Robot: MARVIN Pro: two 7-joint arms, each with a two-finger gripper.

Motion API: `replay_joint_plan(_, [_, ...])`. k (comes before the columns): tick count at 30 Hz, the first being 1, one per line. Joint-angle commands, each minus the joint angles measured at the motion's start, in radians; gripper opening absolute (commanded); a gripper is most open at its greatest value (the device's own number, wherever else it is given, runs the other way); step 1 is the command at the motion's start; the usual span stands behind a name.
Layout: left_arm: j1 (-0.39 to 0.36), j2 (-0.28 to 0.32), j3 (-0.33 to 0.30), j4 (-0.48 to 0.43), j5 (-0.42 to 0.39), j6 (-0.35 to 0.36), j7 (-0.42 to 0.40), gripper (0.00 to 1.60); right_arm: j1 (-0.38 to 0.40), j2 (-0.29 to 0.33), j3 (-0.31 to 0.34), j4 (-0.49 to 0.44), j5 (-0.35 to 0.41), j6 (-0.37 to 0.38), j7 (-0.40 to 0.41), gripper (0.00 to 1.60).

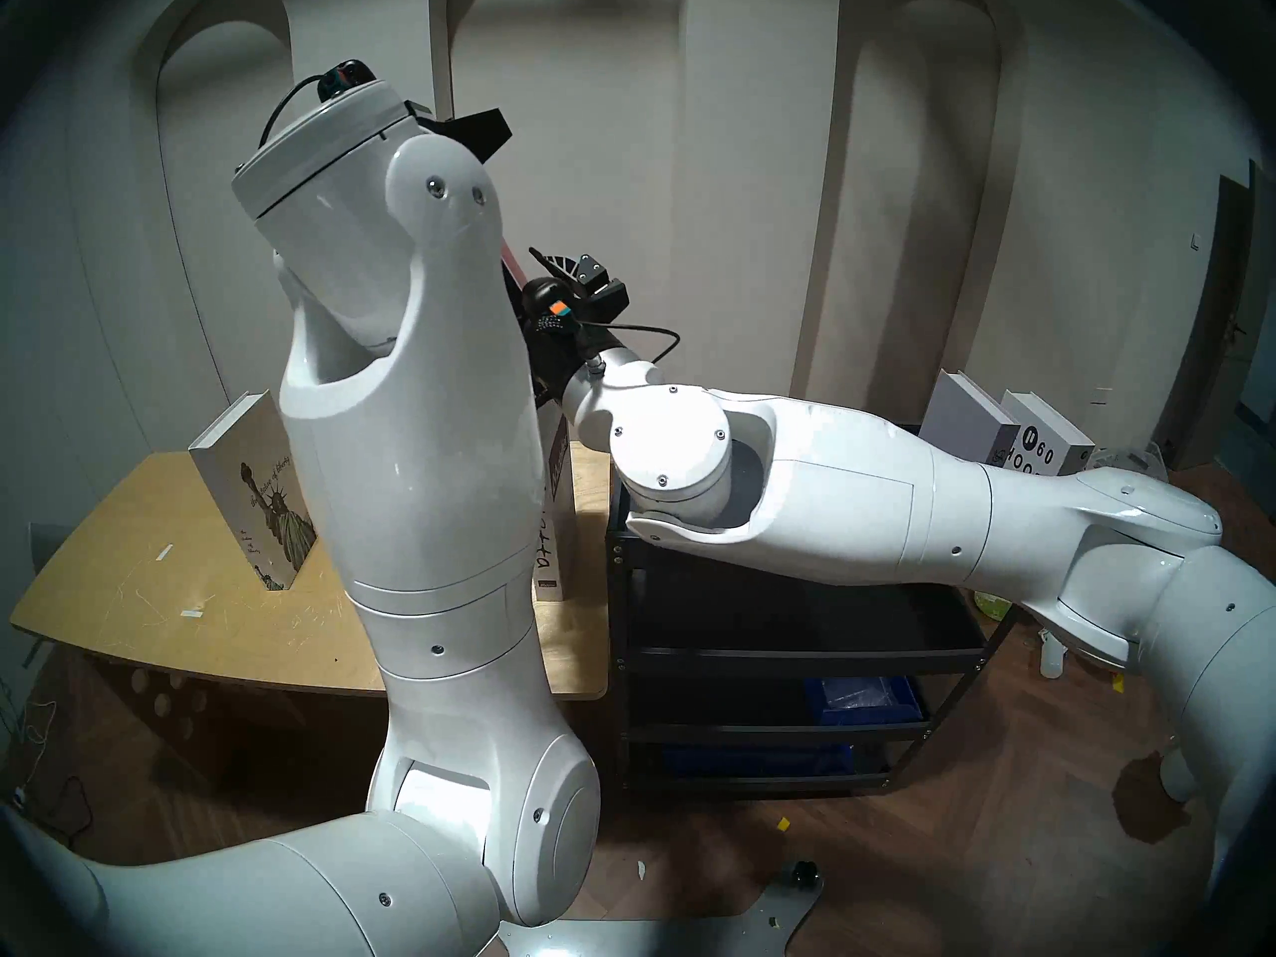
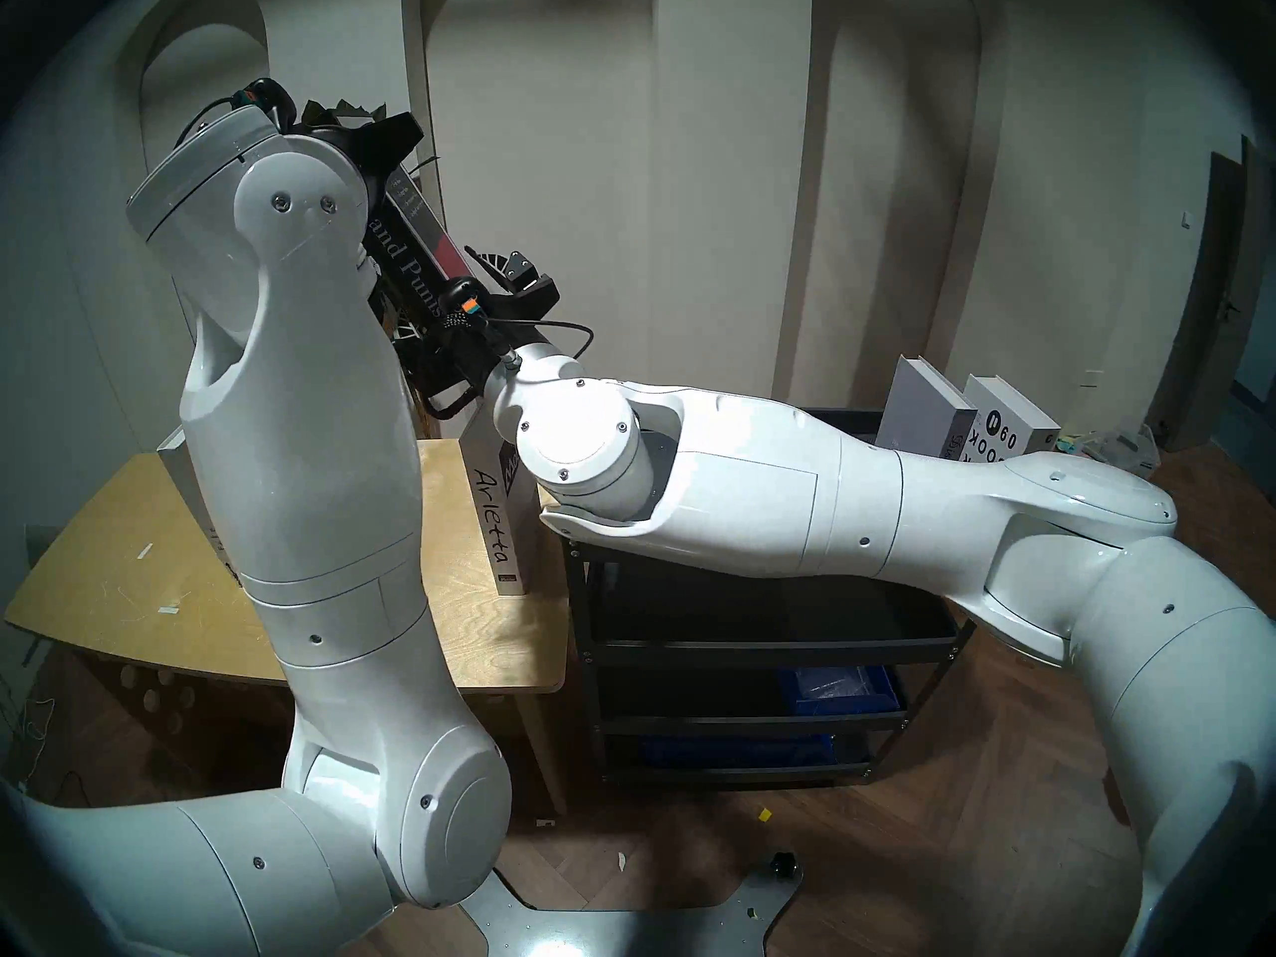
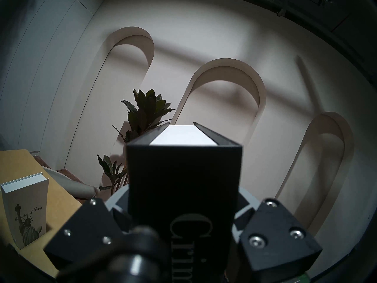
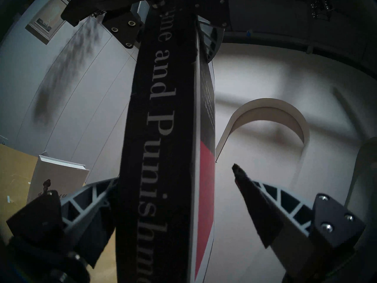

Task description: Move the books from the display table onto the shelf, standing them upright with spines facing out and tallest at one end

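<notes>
Two hands: left hand [image 3: 183, 225] clamps Crime and Punishment [image 4: 163, 133] (aloft); right hand [image 4: 175, 178] spread wide around it.

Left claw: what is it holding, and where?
The black "Crime and Punishment" book, gripped near its upper end across the covers by the left claw.

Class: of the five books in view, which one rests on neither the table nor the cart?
The black-and-red "Crime and Punishment", held aloft by the left gripper; the others stand on the table or cart.
</notes>
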Motion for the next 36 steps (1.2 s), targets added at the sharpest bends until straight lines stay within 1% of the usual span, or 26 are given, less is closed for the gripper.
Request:
replay_joint_plan(1, [-0.013, 0.022, 0.017, -0.027, -0.022, -0.002, 0.006, 0.0, 0.012, -0.046, 0.02, -0.001, -0.019, -0.021, -0.033, 1.6])
replay_joint_plan(2, [-0.012, 0.026, 0.019, -0.029, -0.028, -0.002, 0.01, 0.0, 0.01, -0.046, 0.019, -0.001, -0.021, -0.023, -0.037, 1.6])
replay_joint_plan(3, [-0.01, 0.027, 0.022, -0.029, -0.032, -0.002, 0.012, 0.0, 0.009, -0.048, 0.019, -0.002, -0.022, -0.024, -0.041, 1.42])
replay_joint_plan(4, [-0.008, 0.028, 0.024, -0.029, -0.037, -0.002, 0.016, 0.0, 0.007, -0.049, 0.018, -0.002, -0.023, -0.026, -0.045, 0.4])
replay_joint_plan(5, [-0.005, 0.031, 0.028, -0.029, -0.044, -0.002, 0.021, 0.0, 0.003, -0.049, 0.017, -0.003, -0.024, -0.029, -0.049, 0.0])
replay_joint_plan(9, [0.013, 0.032, 0.045, -0.026, -0.077, -0.002, 0.036, 0.0, -0.002, -0.051, 0.014, -0.001, -0.029, -0.033, -0.063, 0.0])
replay_joint_plan(10, [0.006, 0.035, 0.044, -0.029, -0.085, -0.002, 0.037, 0.0, -0.007, -0.044, 0.01, 0.001, -0.03, -0.036, -0.065, 0.0])
replay_joint_plan(13, [0.01, 0.036, 0.048, -0.045, -0.129, -0.002, 0.026, 0.0, -0.003, -0.043, 0.009, 0.008, -0.033, -0.036, -0.069, 0.0])
replay_joint_plan(14, [0.012, 0.036, 0.049, -0.049, -0.146, -0.002, 0.024, 1.23, 0.0, -0.044, 0.009, 0.009, -0.034, -0.038, -0.07, 0.0])
replay_joint_plan(15, [0.011, 0.034, 0.047, -0.058, -0.166, -0.002, 0.015, 1.6, 0.004, -0.045, 0.009, 0.011, -0.037, -0.037, -0.07, 0.0])
replay_joint_plan(19, [-0.019, 0.051, 0.029, -0.102, -0.236, -0.002, -0.022, 1.6, 0.002, -0.041, -0.001, 0.025, -0.043, -0.037, -0.065, 0.0])
replay_joint_plan(20, [-0.026, 0.05, 0.02, -0.112, -0.254, -0.002, -0.02, 1.6, 0.001, -0.04, -0.005, 0.028, -0.046, -0.039, -0.066, 0.0])
replay_joint_plan(25, [-0.086, 0.046, -0.006, -0.178, -0.298, -0.002, -0.041, 1.6, -0.001, -0.032, -0.014, 0.048, -0.054, -0.038, -0.066, 0.0])
replay_joint_plan(26, [-0.106, 0.048, -0.015, -0.203, -0.313, -0.002, -0.04, 1.6, -0.001, -0.031, -0.015, 0.054, -0.056, -0.039, -0.066, 0.0])
replay_joint_plan(32, [-0.159, 0.053, -0.082, -0.289, -0.37, -0.002, -0.066, 1.6, -0.003, -0.011, -0.02, 0.114, -0.052, -0.041, -0.065, 0.0])
replay_joint_plan(33, [-0.154, 0.061, -0.093, -0.296, -0.373, -0.002, -0.072, 1.6, -0.001, -0.004, -0.014, 0.125, -0.049, -0.044, -0.067, 0.0])
replay_joint_plan(34, [-0.181, 0.067, -0.108, -0.303, -0.385, -0.002, -0.071, 1.6, 0.002, 0.001, -0.01, 0.136, -0.047, -0.047, -0.066, 0.0])
replay_joint_plan(35, [-0.174, 0.072, -0.114, -0.303, -0.39, -0.002, -0.075, 1.6, 0.007, 0.008, -0.002, 0.144, -0.044, -0.05, -0.067, 0.0])
replay_joint_plan(36, [-0.189, 0.073, -0.124, -0.303, -0.399, -0.002, -0.077, 1.6, 0.012, 0.014, 0.004, 0.15, -0.043, -0.052, -0.068, 0.0])
